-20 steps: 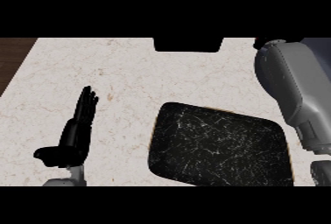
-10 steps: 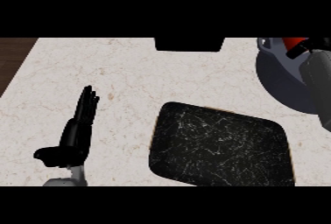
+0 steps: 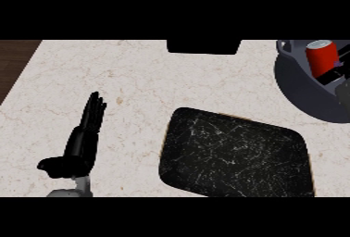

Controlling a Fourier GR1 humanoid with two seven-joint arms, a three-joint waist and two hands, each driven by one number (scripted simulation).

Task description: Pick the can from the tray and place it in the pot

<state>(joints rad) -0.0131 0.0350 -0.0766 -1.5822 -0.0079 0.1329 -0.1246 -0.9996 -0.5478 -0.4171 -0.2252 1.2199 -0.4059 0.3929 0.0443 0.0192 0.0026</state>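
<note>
Clearance is yours: your right hand (image 3: 333, 74) clasps the upright red metal can (image 3: 321, 54) over the round grey pot (image 3: 304, 90), left hand (image 3: 80, 141) slack.

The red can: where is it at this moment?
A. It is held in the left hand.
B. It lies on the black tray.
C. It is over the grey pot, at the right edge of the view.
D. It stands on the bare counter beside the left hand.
C: the red can shows against the grey pot at the right edge, while the black tray holds nothing and the left hand rests open.
</note>
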